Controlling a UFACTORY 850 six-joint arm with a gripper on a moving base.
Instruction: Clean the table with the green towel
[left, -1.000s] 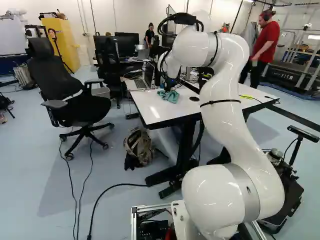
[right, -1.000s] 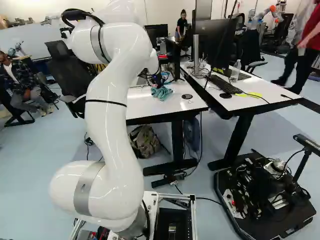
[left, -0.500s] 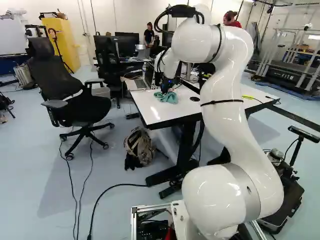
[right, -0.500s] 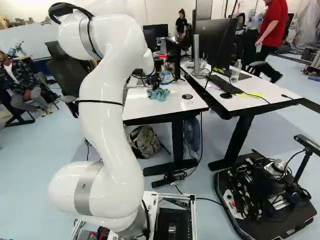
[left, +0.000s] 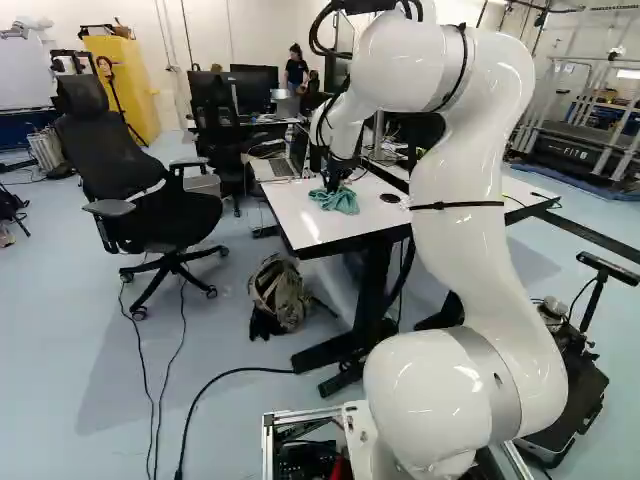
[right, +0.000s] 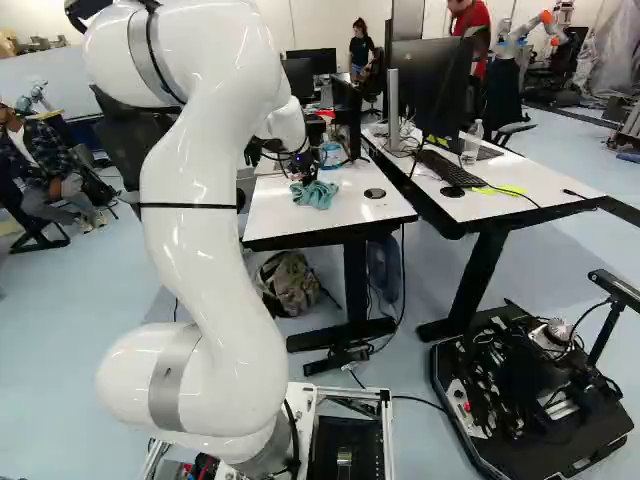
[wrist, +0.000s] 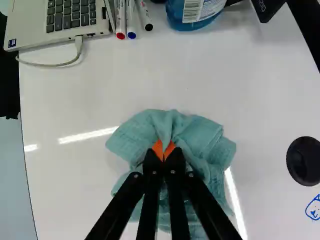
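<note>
Green towel (wrist: 201, 137) pinched mid-bunch by gripper (wrist: 163, 151)! Looks light, floppy, best held there; laptop (wrist: 70, 21) at eleven o'clock.

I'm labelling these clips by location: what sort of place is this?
Probably a robotics lab: another robot in the background, a black platform with exposed electronics, and a monitor on a desk.

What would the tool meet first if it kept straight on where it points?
The towel, bunched between and around the fingers of the tool, then the table under it. Whether the fingertips have any gap left above the table, I can't tell; the cloth hides it.
</note>
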